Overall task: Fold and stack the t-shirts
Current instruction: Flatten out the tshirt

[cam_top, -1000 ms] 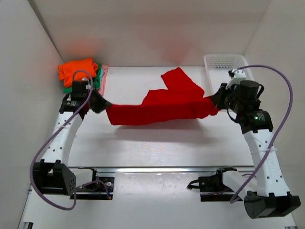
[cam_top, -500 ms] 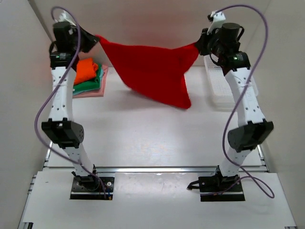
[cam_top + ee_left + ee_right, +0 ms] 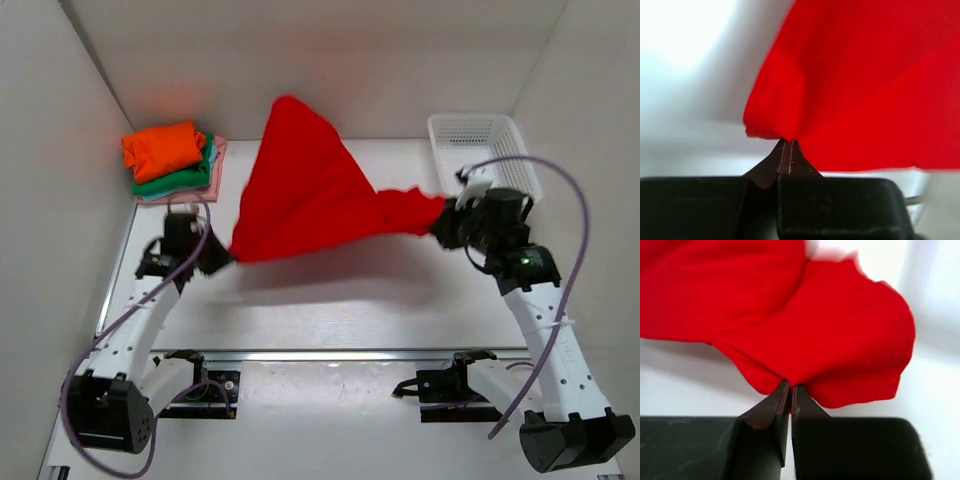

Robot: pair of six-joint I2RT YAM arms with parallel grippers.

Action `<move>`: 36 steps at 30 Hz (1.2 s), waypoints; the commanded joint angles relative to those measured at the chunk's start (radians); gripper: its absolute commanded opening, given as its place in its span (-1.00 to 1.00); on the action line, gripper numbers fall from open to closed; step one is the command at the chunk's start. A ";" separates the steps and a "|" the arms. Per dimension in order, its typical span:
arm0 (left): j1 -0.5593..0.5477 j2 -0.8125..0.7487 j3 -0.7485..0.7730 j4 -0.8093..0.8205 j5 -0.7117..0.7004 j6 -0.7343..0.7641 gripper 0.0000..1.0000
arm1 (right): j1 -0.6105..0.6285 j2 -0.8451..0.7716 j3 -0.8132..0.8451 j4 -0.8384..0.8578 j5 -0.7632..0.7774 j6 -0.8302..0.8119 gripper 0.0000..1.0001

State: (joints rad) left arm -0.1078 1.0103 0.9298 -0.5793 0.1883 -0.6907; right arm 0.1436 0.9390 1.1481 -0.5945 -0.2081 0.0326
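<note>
left tool (image 3: 222,258), right tool (image 3: 437,222) clamped on bright red cloth t-shirt (image 3: 300,190) spread between them; white mesh basket (image 3: 478,130) behind right tool.

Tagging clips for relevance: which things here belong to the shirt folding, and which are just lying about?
Job: red shirt, pinched at opposite ends by left gripper and right gripper; orange shirt, green shirt and pink shirt, stacked far left.
Lying about: basket, far right.
</note>
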 commanded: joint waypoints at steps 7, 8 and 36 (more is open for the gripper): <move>0.004 -0.079 -0.445 -0.043 -0.035 -0.081 -1.00 | 0.041 -0.100 -0.333 -0.338 -0.128 0.170 -0.26; 0.003 -0.081 -0.445 -0.050 -0.047 -0.070 -1.00 | 0.028 -0.098 -0.343 -0.328 -0.120 0.179 -0.16; -0.001 -0.082 -0.464 -0.056 -0.055 -0.046 -1.00 | -0.045 0.349 -0.571 0.248 0.033 0.055 0.07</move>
State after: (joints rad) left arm -0.1009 0.9379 0.4641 -0.6506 0.1455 -0.7471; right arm 0.1162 1.2716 0.6037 -0.4534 -0.1806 0.1139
